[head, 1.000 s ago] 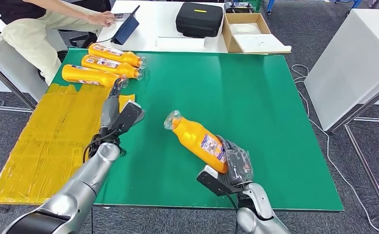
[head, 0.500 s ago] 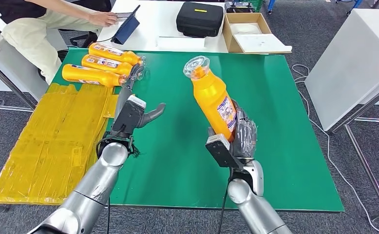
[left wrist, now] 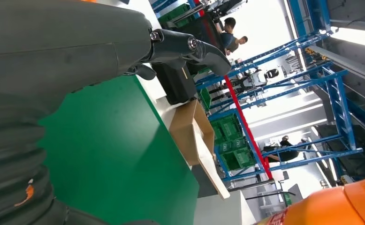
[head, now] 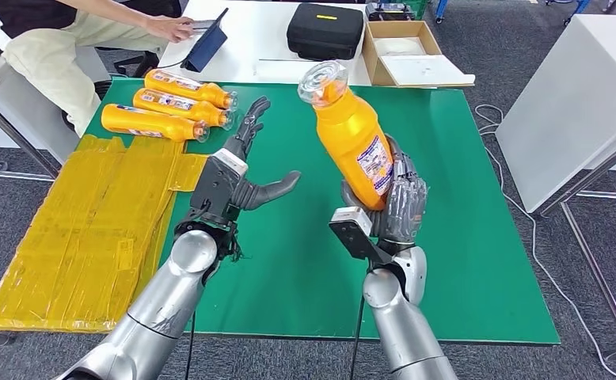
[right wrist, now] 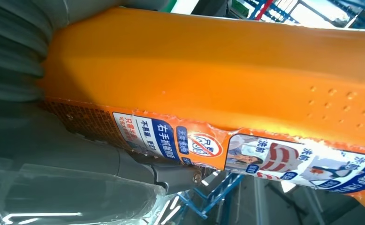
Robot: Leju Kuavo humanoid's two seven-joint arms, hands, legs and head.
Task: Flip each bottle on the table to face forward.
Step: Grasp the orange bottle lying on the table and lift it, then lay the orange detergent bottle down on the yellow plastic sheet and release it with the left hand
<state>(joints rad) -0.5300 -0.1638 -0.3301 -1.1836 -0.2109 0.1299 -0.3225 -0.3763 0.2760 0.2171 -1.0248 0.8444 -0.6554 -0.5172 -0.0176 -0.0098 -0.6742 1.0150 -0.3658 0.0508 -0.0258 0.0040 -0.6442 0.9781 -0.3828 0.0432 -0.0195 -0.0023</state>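
Right hand (head: 392, 207), grasping the bottle (head: 351, 133), has raised it upright mid-frame; left hand (head: 237, 180), fingers spread, approaches to help turn it.

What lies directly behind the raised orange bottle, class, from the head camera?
Behind the orange bottle sit green table and the right robot hand gripping its base. The bottle covers the hand's palm, so the contact there cannot be seen.

Left hand (head: 237, 178) raised, fingers (head: 254, 119) spread; right hand (head: 396, 207) gripping.

bottle (head: 351, 134): glossy orange plastic, paper label | table (head: 416, 158): matt green | box (head: 384, 47): cardboard
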